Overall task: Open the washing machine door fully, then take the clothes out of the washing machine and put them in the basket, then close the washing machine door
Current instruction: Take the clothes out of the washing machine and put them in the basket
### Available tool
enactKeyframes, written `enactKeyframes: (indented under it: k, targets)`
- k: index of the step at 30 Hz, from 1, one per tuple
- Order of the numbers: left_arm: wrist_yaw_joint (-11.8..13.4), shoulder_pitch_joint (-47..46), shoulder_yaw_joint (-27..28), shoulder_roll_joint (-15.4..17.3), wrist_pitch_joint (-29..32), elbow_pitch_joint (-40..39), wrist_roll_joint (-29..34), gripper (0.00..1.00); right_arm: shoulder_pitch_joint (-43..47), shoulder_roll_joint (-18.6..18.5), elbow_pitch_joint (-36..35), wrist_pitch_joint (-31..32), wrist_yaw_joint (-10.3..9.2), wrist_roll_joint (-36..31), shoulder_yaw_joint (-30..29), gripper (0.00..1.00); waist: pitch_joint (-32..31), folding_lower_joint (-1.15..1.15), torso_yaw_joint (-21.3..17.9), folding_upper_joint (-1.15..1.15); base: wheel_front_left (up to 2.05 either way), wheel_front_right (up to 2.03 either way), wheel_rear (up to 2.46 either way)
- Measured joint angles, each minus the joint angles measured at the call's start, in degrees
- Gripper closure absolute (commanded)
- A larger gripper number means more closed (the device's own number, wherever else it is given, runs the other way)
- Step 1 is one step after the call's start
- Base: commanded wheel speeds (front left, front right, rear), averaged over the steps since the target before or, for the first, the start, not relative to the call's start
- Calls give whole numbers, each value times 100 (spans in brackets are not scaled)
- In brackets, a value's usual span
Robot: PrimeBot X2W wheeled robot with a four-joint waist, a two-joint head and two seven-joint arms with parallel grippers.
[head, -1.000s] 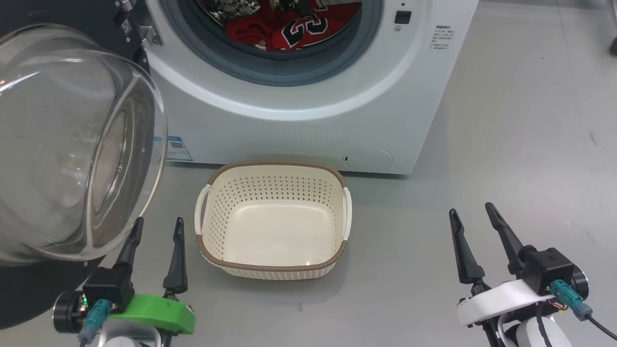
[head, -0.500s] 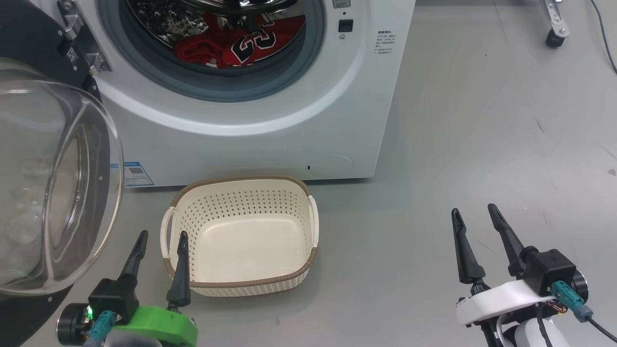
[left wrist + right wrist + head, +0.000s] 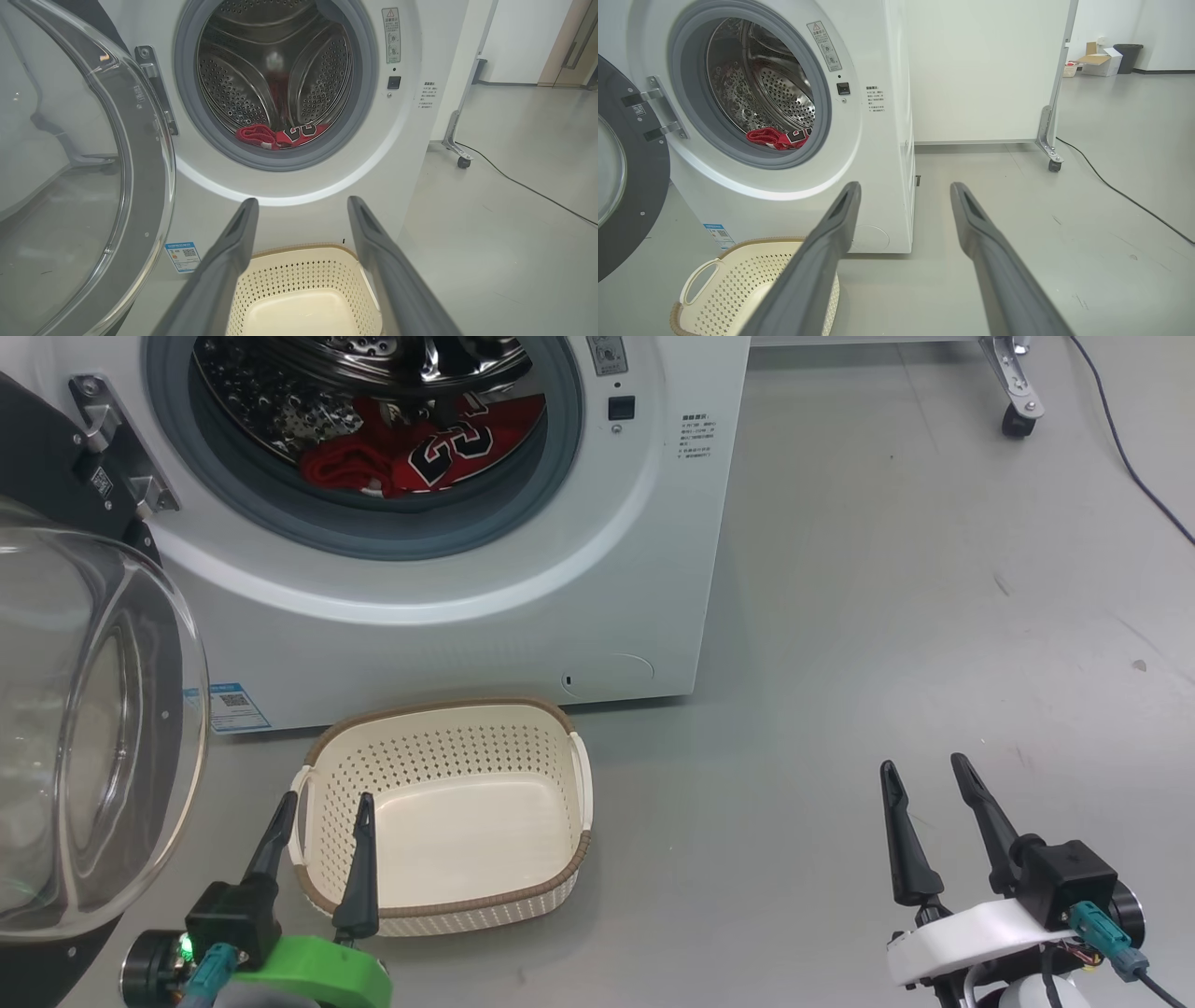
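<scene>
The white washing machine [image 3: 448, 644] stands open at the top of the head view, its black door [image 3: 84, 728] with the glass bowl swung out to the left. Red clothes [image 3: 420, 453] with a black number lie low in the steel drum, and the same clothes [image 3: 280, 135] [image 3: 777, 137] appear in both wrist views. An empty cream basket [image 3: 443, 817] sits on the floor before the machine. My left gripper [image 3: 322, 807] is open, over the basket's near-left rim. My right gripper [image 3: 924, 775] is open above bare floor, well right of the basket.
Grey floor [image 3: 887, 616] spreads to the right of the machine. A white partition on castors [image 3: 1052, 163] stands behind, with a black cable [image 3: 1120, 191] trailing over the floor. A bin and a cardboard box [image 3: 1101, 60] sit far back.
The head camera has shifted, so machine and basket slide left and down in its picture. Both grippers stay open and hold nothing.
</scene>
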Motion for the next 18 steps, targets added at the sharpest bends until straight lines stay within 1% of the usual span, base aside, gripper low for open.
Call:
enactKeyframes:
  k: [5,6,8,18]
  targets:
    - [49,1,-32,-1,8,42,53,0,1,0,-27,0,-5,8,-1,0,-13,0,2,0,0,0,0]
    - [49,2,-33,-1,10,46,53,0,1,0,-30,0,-44,8,-1,0,-15,0,5,0,0,0,0]
    - [52,3,-42,-1,15,63,53,0,2,0,-32,0,-51,8,-1,0,-21,0,12,0,0,0,0]
    - [67,28,-100,-7,58,100,76,0,48,0,-34,0,-54,41,2,0,-72,0,63,0,0,0,0]
